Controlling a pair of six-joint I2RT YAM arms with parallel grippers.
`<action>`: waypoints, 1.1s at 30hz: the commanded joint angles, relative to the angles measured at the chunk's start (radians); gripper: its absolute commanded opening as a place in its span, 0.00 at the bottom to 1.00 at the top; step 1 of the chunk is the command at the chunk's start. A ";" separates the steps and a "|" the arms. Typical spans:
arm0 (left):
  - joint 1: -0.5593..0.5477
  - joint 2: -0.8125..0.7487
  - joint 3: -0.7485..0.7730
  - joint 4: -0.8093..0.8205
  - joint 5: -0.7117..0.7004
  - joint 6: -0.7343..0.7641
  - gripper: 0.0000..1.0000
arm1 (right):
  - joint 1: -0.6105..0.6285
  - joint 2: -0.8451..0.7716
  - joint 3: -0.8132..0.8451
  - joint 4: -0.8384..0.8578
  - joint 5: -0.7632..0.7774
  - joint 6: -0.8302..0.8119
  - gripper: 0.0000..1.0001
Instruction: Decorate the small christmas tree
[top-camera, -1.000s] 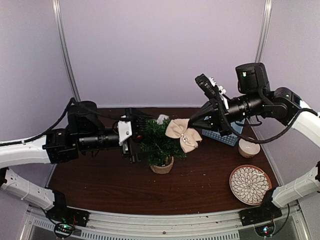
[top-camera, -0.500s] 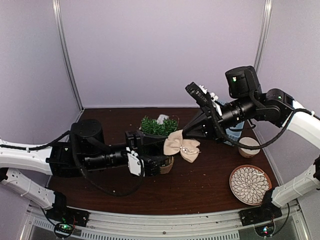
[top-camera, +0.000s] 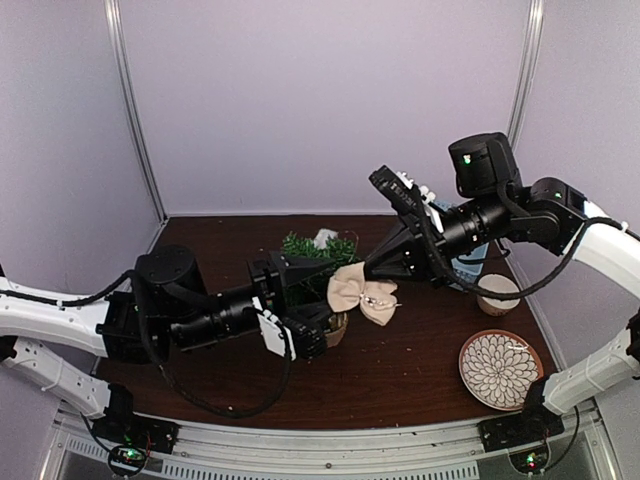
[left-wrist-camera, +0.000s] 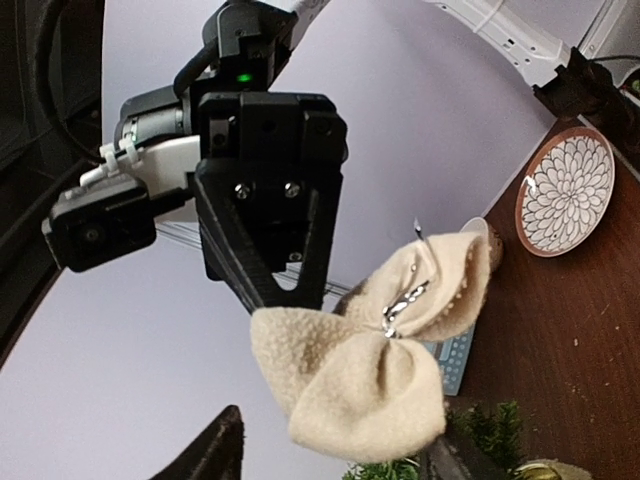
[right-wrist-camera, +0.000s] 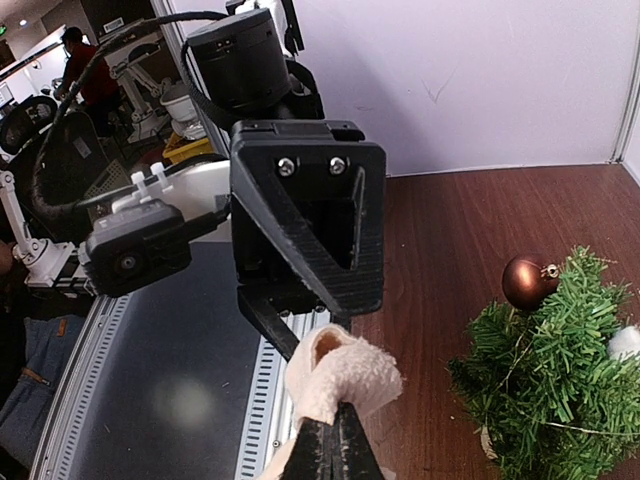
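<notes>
Reading of marks: the blue-grey card (left-wrist-camera: 452, 358) behind the bow shows a grid of small squares, and any writing on it is too small to read.
Right arm: it reaches in from the right above the bench (top-camera: 400, 375), with the wrist sloped down to the left. The right fingers (right-wrist-camera: 318, 455) are pressed together and pinch the cream bow (top-camera: 362, 292) by one lobe. The bow hangs in the air just beside the small christmas tree (top-camera: 315, 250), on its right.
Left arm: it reaches in level from the left, high above the bench, with the wrist clear of the tree. The left fingers (left-wrist-camera: 222, 452) stand apart at the bow, with no needles between them.
Tree place: near the bench centre, in its tan pot (top-camera: 337, 325), with a brown ball (right-wrist-camera: 522, 282) on one branch.
Edges: a patterned plate (top-camera: 498, 370) and a small bowl (top-camera: 497, 295) sit near the right edge, well apart from the tree.
</notes>
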 joint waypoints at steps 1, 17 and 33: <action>-0.025 0.017 -0.023 0.140 -0.052 0.072 0.67 | 0.009 0.007 -0.003 0.024 -0.016 0.019 0.00; -0.051 0.013 0.000 0.060 -0.046 0.084 0.00 | 0.007 0.024 -0.003 0.033 -0.014 0.024 0.00; 0.030 0.072 0.306 -0.327 -0.223 -0.705 0.00 | -0.031 -0.245 -0.188 0.141 0.526 -0.034 0.86</action>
